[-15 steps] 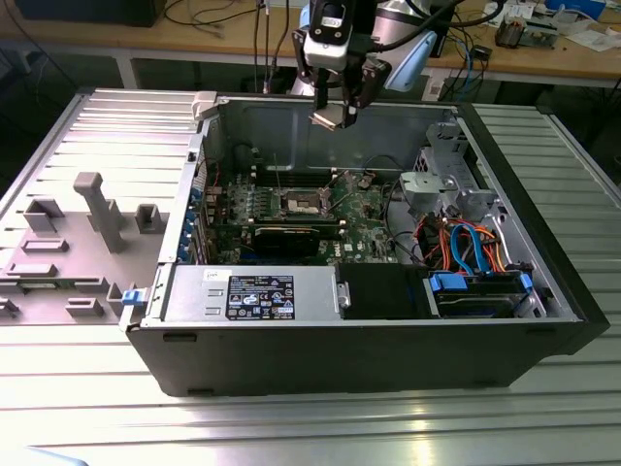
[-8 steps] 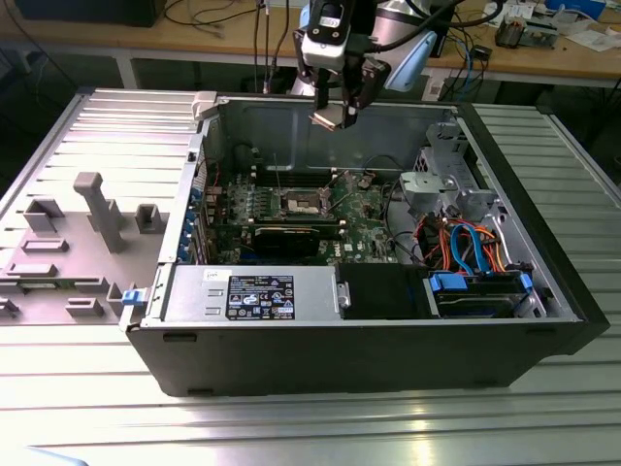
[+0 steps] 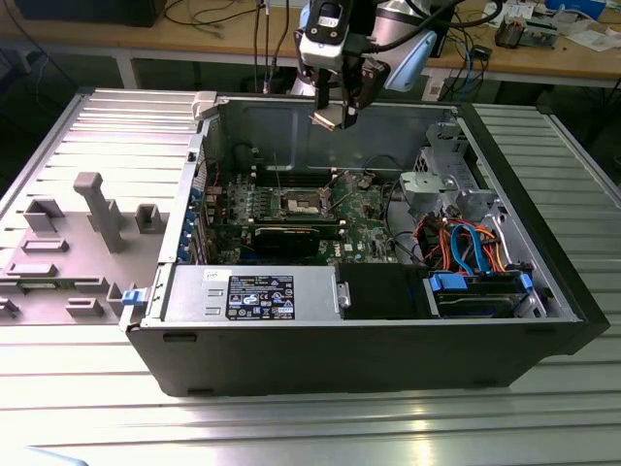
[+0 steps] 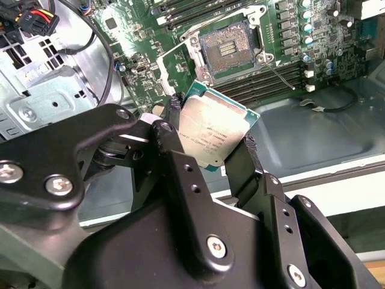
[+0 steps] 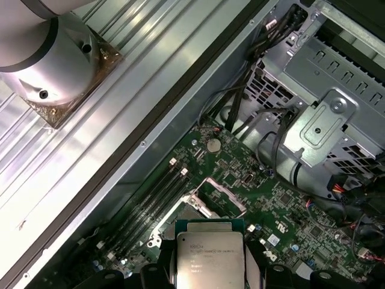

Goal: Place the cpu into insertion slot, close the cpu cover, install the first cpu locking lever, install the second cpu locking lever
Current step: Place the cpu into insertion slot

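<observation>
Chip sits clamped in the pincer, whose two black fingers are closed narrowly on its opposite edges, leaving its grey metal top bare between them. In the exterior view the pincer hangs high over the open computer case, which lies on the ribbed metal surface.

The socket is well apart from the chip, down on the green board. It is almost straight below the pincer, a little toward the exterior view's left. Its dark centre is bare, so nothing is seated in it yet. A thin lever lies swung out across the memory slots beside it.

Judging by this, the descent is mostly downward. Whether the chip's edges are square with the socket's rim cannot be told.
</observation>
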You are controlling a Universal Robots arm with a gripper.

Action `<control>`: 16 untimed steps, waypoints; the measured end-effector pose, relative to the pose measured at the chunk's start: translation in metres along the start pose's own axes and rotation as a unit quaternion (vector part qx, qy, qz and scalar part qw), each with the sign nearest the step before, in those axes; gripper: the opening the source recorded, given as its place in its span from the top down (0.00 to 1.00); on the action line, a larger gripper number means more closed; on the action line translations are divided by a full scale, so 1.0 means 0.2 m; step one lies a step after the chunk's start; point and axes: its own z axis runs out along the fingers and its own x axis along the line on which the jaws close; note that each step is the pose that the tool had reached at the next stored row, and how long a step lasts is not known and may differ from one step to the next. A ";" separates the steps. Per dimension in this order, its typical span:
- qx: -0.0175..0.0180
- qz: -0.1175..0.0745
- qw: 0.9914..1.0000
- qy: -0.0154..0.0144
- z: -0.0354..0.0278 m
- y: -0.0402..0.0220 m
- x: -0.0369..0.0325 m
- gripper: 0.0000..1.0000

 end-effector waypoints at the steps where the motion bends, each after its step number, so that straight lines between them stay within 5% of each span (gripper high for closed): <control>1: 0.000 0.002 1.000 0.000 0.000 0.000 0.000 0.45; 16: -0.001 0.024 1.000 -0.002 0.001 0.000 0.000 0.45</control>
